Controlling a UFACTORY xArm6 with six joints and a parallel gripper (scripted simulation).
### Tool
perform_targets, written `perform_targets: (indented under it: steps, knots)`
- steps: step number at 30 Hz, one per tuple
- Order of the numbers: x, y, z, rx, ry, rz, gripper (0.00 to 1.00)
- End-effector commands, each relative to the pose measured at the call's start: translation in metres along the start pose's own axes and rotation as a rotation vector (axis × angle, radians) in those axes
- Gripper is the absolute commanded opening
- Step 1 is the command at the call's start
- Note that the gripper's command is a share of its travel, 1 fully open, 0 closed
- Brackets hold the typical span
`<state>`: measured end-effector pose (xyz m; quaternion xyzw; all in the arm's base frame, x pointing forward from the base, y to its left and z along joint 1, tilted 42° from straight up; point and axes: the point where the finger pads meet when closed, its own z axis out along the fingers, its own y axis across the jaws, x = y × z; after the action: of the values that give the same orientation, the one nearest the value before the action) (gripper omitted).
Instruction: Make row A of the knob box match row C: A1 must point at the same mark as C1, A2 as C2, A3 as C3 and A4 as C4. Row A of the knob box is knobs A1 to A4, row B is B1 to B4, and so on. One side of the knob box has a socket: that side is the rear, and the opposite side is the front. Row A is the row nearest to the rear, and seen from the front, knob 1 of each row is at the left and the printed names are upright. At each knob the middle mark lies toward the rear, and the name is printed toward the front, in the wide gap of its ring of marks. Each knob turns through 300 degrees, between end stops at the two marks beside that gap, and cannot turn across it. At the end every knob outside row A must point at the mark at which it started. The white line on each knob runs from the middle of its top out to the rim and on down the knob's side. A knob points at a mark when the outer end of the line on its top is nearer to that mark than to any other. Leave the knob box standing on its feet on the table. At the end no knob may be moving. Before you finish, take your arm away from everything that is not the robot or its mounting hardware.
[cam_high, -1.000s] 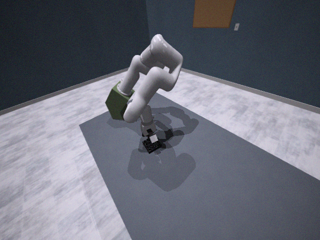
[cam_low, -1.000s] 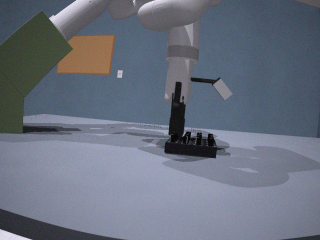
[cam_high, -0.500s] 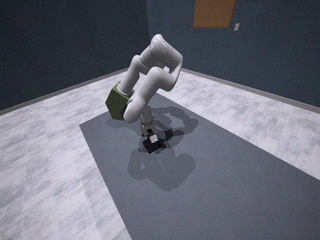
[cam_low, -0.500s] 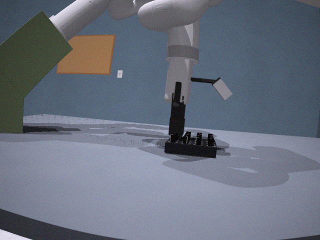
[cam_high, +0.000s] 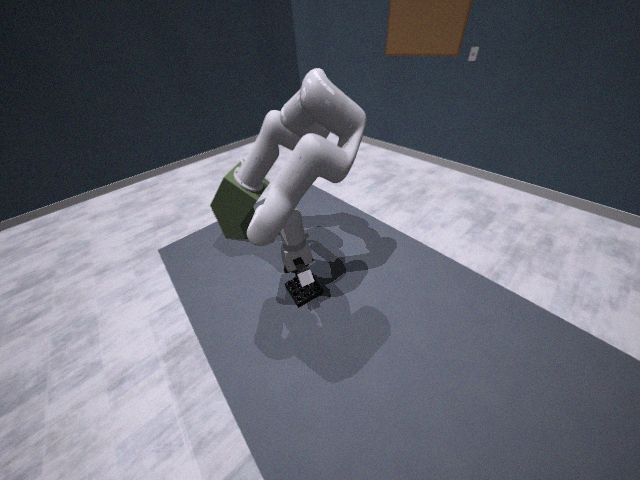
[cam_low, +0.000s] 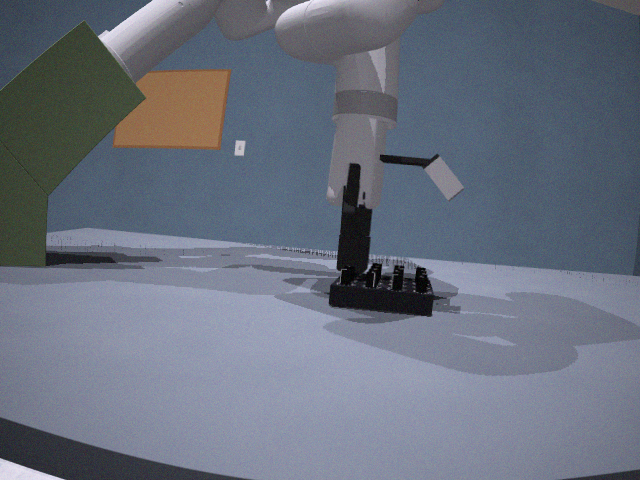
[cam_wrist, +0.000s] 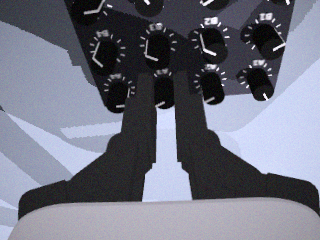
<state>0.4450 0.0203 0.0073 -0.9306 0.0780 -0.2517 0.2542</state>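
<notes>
The black knob box (cam_high: 303, 295) (cam_low: 382, 302) (cam_wrist: 179, 26) stands on the grey table (cam_high: 413, 361) (cam_low: 206, 361). In the wrist view three rows of black knobs with white lines show. My gripper (cam_wrist: 164, 92) (cam_low: 353, 266) reaches straight down at the box's left end in the exterior view. Its two black fingers are shut on a knob (cam_wrist: 163, 94) in the row nearest to me, the second from the left in the wrist view. Going by the printed names, this looks like row A. That knob's line shows between the fingers.
The arm's green base block (cam_high: 232, 206) (cam_low: 46, 129) stands at the table's far left. A white plate on a black bracket (cam_low: 443, 178) sticks out from the wrist above the box. An orange panel (cam_low: 173, 108) hangs on the back wall.
</notes>
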Motion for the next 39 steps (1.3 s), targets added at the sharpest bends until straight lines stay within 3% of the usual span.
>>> perform_targets:
  steps: [1,22,39]
  knots:
    - [0.0008,0.0001,-0.0005,0.0,0.001,0.03,0.08]
    - [0.0008,0.0001,-0.0005,0.0,0.001,0.319,0.08]
    - [0.0008,0.0002,-0.0005,0.0,0.001,0.703,0.08]
